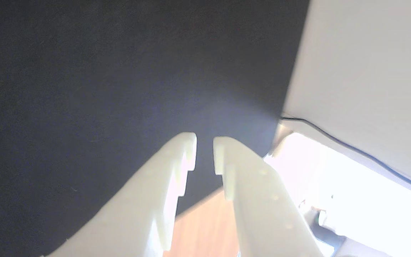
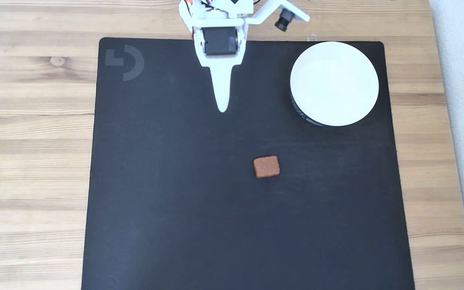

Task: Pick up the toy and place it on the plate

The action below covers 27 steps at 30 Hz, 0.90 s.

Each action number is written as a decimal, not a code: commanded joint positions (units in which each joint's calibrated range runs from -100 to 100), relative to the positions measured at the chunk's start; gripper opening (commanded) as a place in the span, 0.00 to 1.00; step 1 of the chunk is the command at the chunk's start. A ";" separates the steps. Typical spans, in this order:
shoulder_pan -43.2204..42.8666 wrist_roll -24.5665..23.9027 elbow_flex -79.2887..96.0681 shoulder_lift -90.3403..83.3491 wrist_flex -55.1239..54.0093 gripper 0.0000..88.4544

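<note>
The wooden surface carries a black mat that covers most of the fixed view. In the upper right of that frame, the round white plate sits on the mat near its corner. At top centre the white tool points down the frame, holding nothing. In the wrist view the tool shows a narrow gap between its fingertips, so it is nearly closed. The small reddish-brown toy lies flat on the mat just right of centre, well apart from both tool and plate.
</note>
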 commanded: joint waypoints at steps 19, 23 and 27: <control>-10.56 -0.26 -62.24 63.23 2.91 0.03; -10.81 -0.26 -67.65 70.23 3.67 0.03; -12.40 -0.21 -72.33 78.23 5.70 0.03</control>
